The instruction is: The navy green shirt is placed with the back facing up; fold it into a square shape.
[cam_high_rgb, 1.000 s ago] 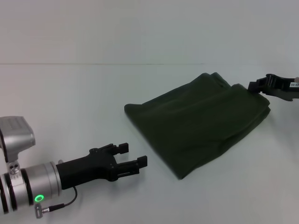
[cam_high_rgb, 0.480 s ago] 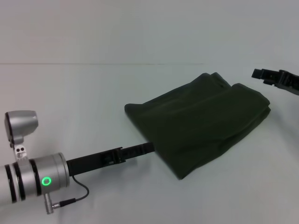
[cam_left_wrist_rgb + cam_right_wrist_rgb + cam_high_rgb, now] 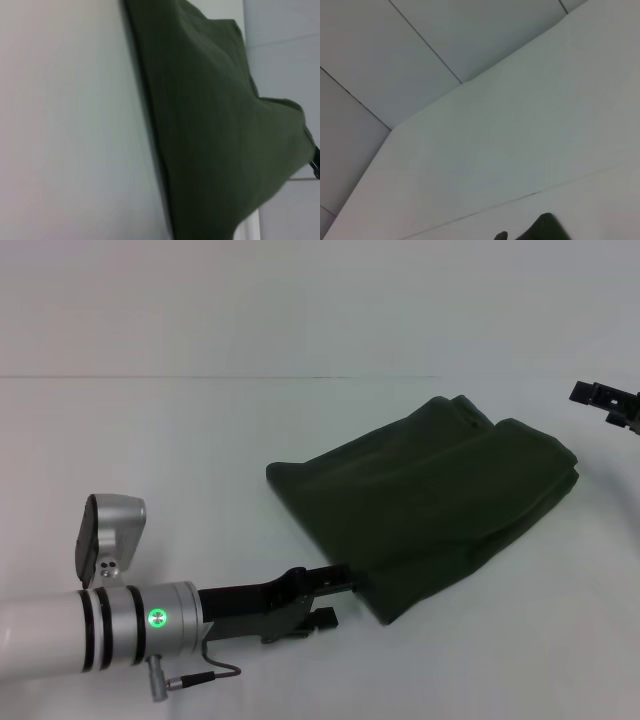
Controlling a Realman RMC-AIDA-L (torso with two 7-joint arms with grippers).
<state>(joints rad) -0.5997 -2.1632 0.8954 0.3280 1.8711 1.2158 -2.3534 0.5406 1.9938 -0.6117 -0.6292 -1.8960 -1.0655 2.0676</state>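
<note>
Item: navy green shirt [image 3: 425, 505], folded, centre-right of frame on worktop [image 3: 150, 460]. Left pincer [image 3: 335, 595] has advanced to its near edge, fingers apart, I judge. Right pincer [image 3: 605, 400] has withdrawn, upper right; state unclear.

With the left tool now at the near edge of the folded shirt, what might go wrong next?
1. The left tool sits low at the near edge of the dark olive-green cotton shirt; it may push and bunch the layers.
2. It may catch only some layers, opening the fold.
The right tool is away at the far right.
</note>
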